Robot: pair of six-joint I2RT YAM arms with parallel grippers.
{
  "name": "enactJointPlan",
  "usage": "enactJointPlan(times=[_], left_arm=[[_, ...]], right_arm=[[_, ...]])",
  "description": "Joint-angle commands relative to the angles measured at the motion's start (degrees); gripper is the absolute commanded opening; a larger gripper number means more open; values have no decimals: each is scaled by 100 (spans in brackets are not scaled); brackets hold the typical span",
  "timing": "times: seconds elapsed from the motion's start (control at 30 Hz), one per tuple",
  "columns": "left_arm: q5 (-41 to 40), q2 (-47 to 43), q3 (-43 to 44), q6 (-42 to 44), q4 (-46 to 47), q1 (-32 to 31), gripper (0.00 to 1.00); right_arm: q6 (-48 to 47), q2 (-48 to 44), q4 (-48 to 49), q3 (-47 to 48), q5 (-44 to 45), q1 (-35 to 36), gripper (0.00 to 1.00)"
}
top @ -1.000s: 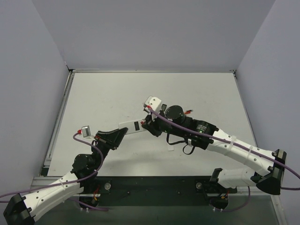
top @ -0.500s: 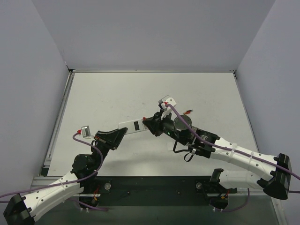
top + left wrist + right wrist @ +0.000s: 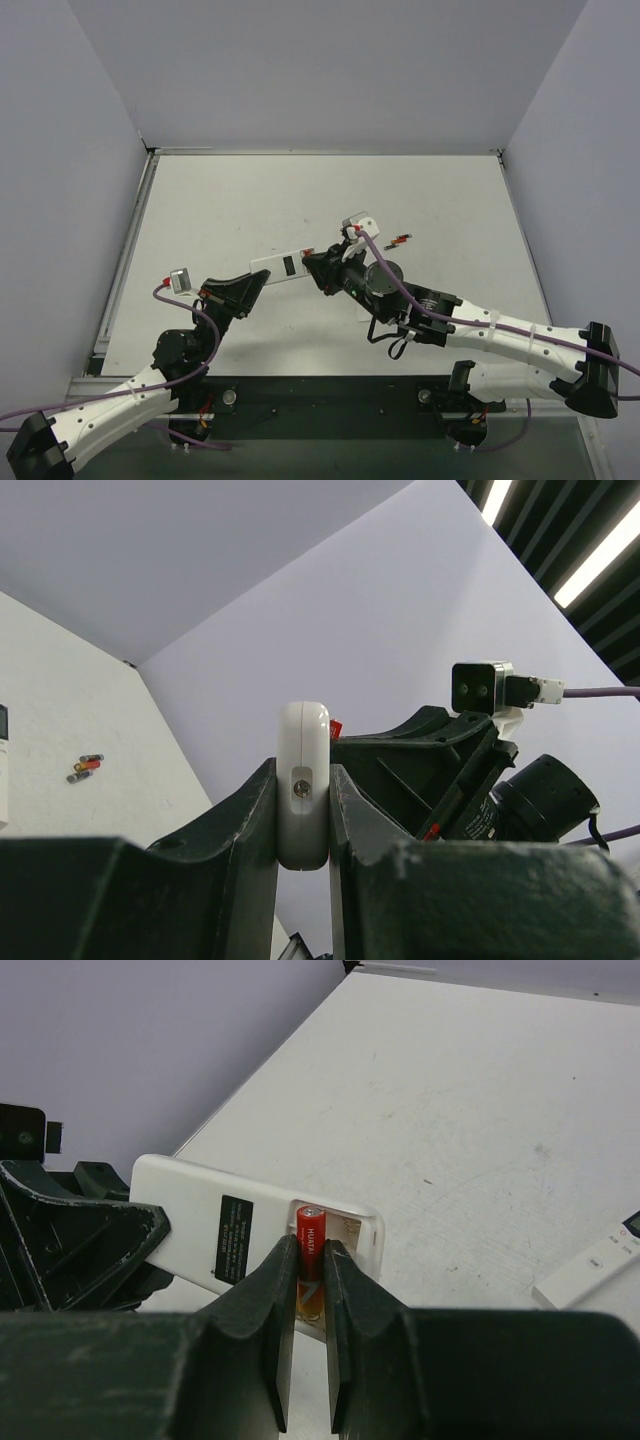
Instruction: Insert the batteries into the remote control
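Loading is barely begun. I see no cell seated yet. One red battery (image 3: 309, 1232) sits at the open bay of the remote control (image 3: 225, 1230). The spare batteries (image 3: 400, 239) lie on the table, well right of the remote.

The right gripper (image 3: 309, 1260) is nearly closed, pinching that battery. The left gripper (image 3: 303, 810) is clamped on the remote's opposite end.

pale lavender walls (image 3: 330, 70) are enclosing the white table (image 3: 220, 200) along its far, left and right edges; strip lights (image 3: 600, 555) are glowing overhead

white remote (image 3: 195, 1222), back up; red battery (image 3: 310, 1230) in open bay; spares (image 3: 400, 239) nearby.
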Motion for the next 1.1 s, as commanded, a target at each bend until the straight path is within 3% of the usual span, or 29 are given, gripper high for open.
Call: enactJointPlan(times=[0.0, 1.07], left_arm=[[99, -17, -928, -198, 881, -6, 0], [161, -281, -928, -215, 653, -6, 0]], right_arm=[[129, 120, -132, 7, 444, 142, 10], [-820, -231, -554, 315, 938, 502, 46]])
